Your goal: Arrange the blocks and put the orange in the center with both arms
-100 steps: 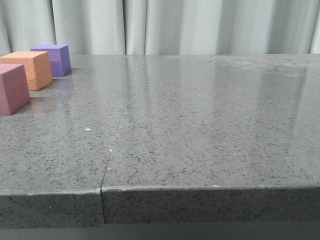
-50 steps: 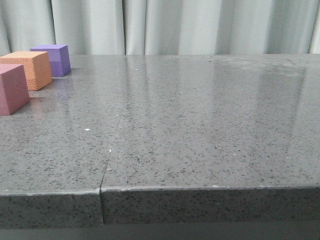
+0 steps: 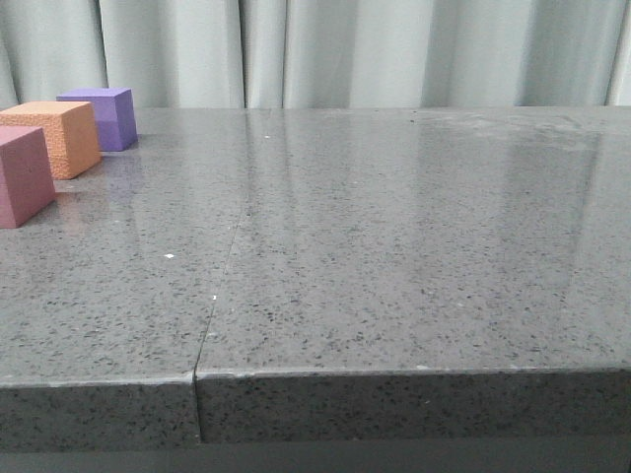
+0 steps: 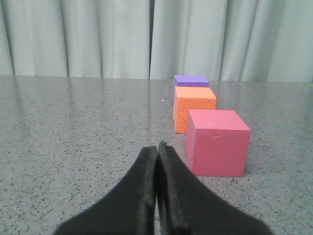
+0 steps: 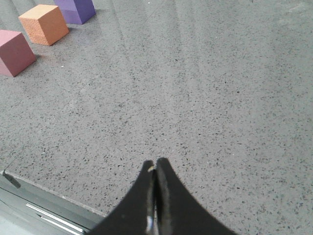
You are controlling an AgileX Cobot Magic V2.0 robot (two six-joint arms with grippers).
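Orange cube [image 3: 49, 136] sits between purple cube [image 3: 101, 116] and pink cube [image 3: 22, 175].

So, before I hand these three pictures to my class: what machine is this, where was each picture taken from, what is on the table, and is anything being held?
It is a robot with two arms, each ending in a two-fingered gripper. One camera looks forward over the grey table. The other two cameras sit on the wrists, so the black points are the left gripper and the right gripper. Both are shut and hold nothing. Three cubes stand in a row at the robot's left: the pink block nearest, the orange block in the middle, and the purple block farthest, before a pale curtain.
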